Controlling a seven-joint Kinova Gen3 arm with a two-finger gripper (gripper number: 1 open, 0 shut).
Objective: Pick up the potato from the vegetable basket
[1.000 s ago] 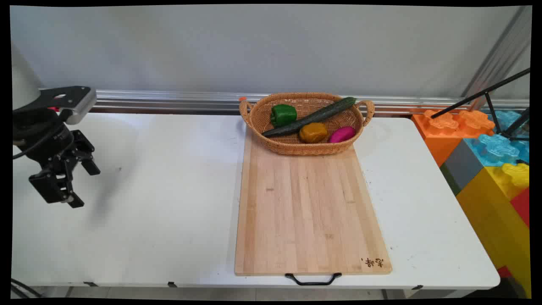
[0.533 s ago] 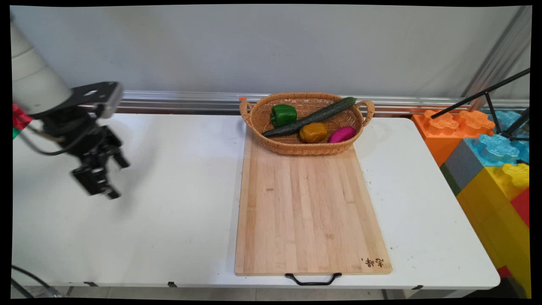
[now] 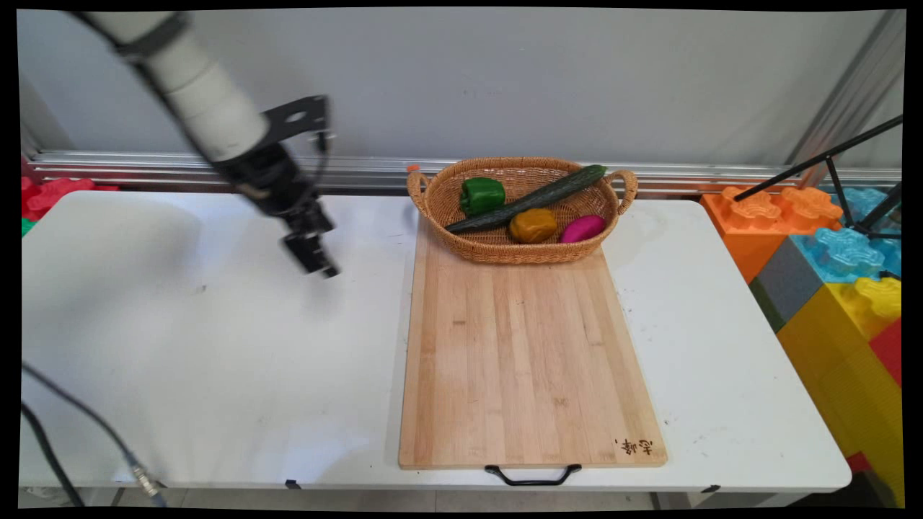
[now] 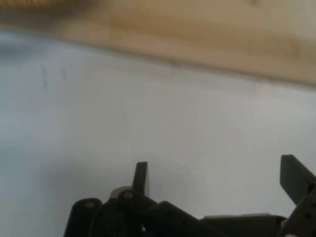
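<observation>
The gripper [image 4: 217, 177], fingers [image 4: 141, 178] spread wide, hangs over the white table [image 4: 148, 113] near the wooden board's [image 4: 197, 34] edge.

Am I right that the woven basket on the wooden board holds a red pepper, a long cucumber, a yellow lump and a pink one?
Not quite: the main view shows a green pepper, not red. The woven wicker basket, long dark-green cucumber, yellow lump and pink lump are as you said.
</observation>
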